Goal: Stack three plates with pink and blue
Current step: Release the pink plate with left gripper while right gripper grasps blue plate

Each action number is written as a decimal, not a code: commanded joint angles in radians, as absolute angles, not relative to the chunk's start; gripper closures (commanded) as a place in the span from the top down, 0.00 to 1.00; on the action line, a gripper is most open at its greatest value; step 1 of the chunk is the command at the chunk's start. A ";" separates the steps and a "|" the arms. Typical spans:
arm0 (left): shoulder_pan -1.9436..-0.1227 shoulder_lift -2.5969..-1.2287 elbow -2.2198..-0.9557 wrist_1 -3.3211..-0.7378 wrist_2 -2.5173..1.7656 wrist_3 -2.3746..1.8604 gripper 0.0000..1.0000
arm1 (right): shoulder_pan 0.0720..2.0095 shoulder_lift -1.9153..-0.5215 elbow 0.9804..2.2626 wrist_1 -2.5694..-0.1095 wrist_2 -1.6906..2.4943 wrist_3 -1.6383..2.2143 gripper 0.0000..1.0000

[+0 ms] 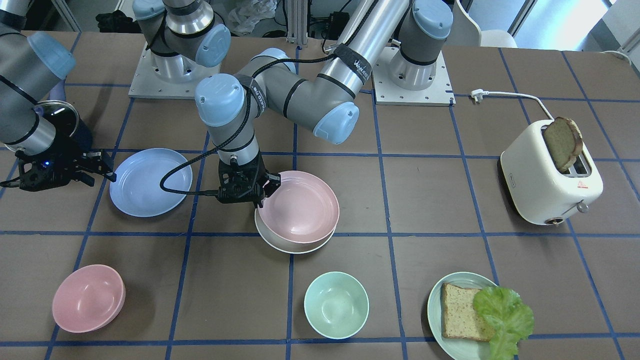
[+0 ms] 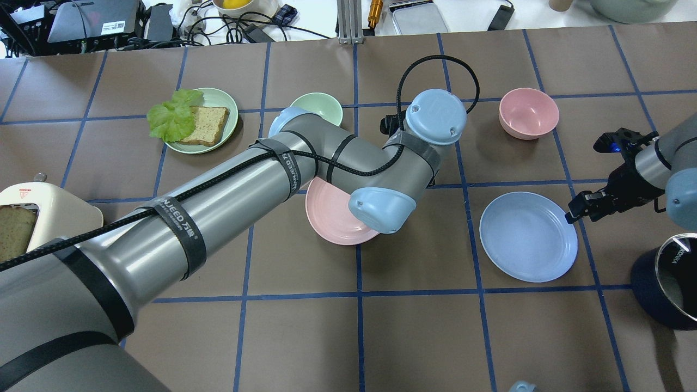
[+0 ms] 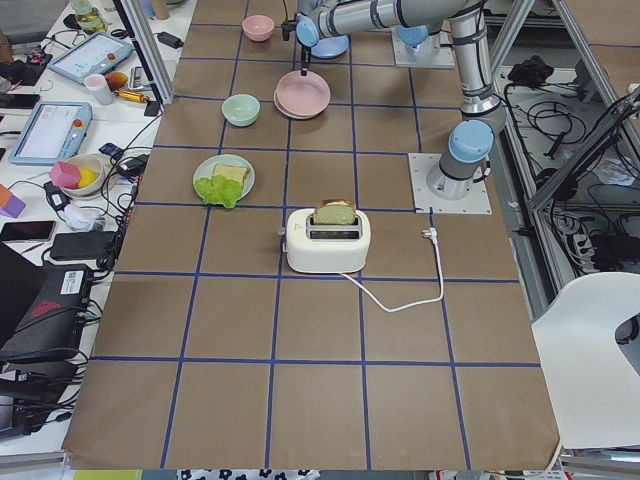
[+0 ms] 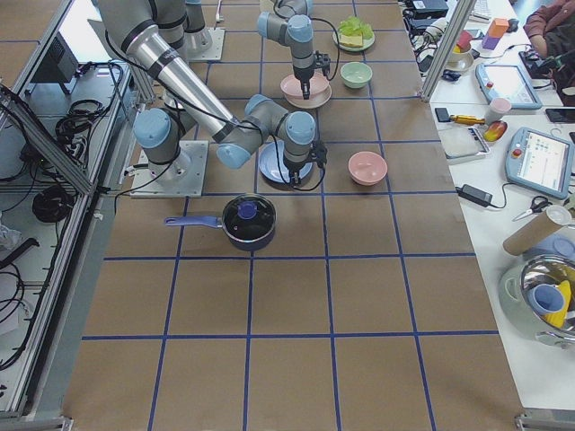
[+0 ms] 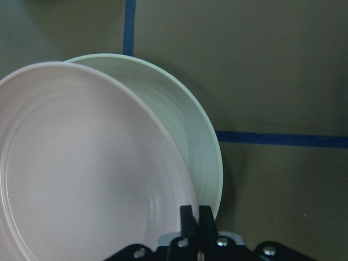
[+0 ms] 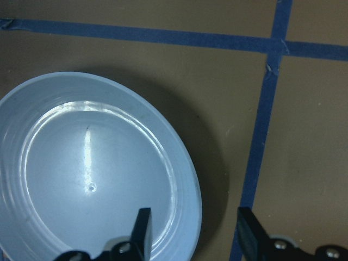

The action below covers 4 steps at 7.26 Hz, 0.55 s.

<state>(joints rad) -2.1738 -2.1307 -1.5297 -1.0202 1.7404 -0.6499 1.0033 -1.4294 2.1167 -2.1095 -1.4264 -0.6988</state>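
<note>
The pale pink plate (image 1: 300, 205) lies tilted over the cream-white plate (image 1: 280, 245), a little off-centre. My left gripper (image 1: 262, 192) is shut on the pink plate's rim. The left wrist view shows the shut fingertips (image 5: 194, 215) on the pink plate (image 5: 81, 174), with the cream plate (image 5: 201, 147) showing beneath it. The light blue plate (image 1: 150, 182) lies flat on the table to one side. My right gripper (image 1: 102, 167) is open and empty at the blue plate's edge. In the right wrist view its gripper (image 6: 193, 234) straddles the rim of the blue plate (image 6: 92, 179).
A pink bowl (image 1: 87, 297), a mint bowl (image 1: 336, 304) and a pale green plate (image 1: 434, 305) with bread and lettuce line the operators' edge. A white toaster (image 1: 550, 180) holds a bread slice. A dark lidded pot (image 2: 670, 277) stands by my right arm.
</note>
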 commanded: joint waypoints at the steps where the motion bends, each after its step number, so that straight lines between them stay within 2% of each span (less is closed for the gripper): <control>1: -2.175 -2.149 -1.520 -1.017 1.753 -0.650 0.00 | 1.003 -1.370 2.117 -2.170 -1.425 -0.686 0.63; 2: -2.175 -2.152 -1.520 -1.016 1.753 -0.650 0.05 | 1.003 -1.353 2.118 -2.231 -1.427 -0.666 0.62; 3: -2.175 -2.155 -1.520 -1.000 1.753 -0.650 0.99 | 1.003 -1.350 2.120 -2.230 -1.433 -0.632 0.53; 4: -2.175 -2.145 -1.516 -0.999 1.750 -0.652 1.00 | 1.003 -1.354 2.120 -2.221 -1.437 -0.617 0.53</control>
